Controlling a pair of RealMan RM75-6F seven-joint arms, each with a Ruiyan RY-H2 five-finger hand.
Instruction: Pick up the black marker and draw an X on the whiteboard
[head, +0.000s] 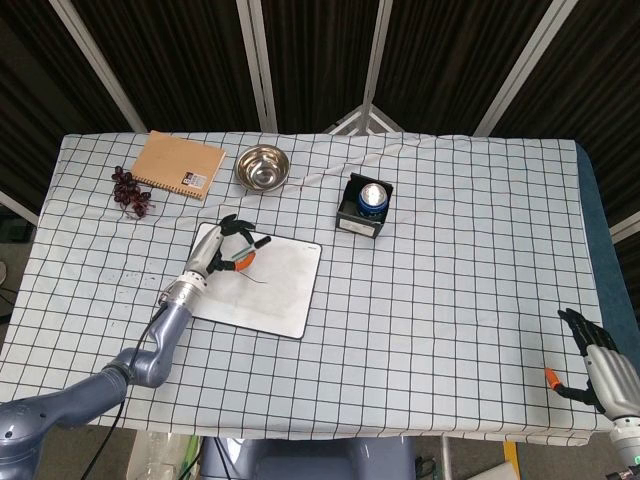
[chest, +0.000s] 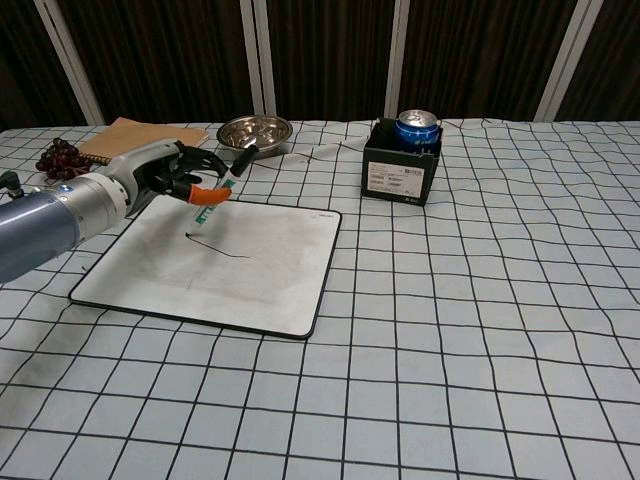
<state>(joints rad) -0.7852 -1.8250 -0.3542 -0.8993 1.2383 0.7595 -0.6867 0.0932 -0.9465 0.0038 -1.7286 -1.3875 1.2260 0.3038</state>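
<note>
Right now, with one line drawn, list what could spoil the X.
The left hand holds the marker steeply slanted near the whiteboard's far-left edge, so the tip could run off onto the cloth. Only one short stroke shows; a badly placed second stroke may miss crossing it.
</note>
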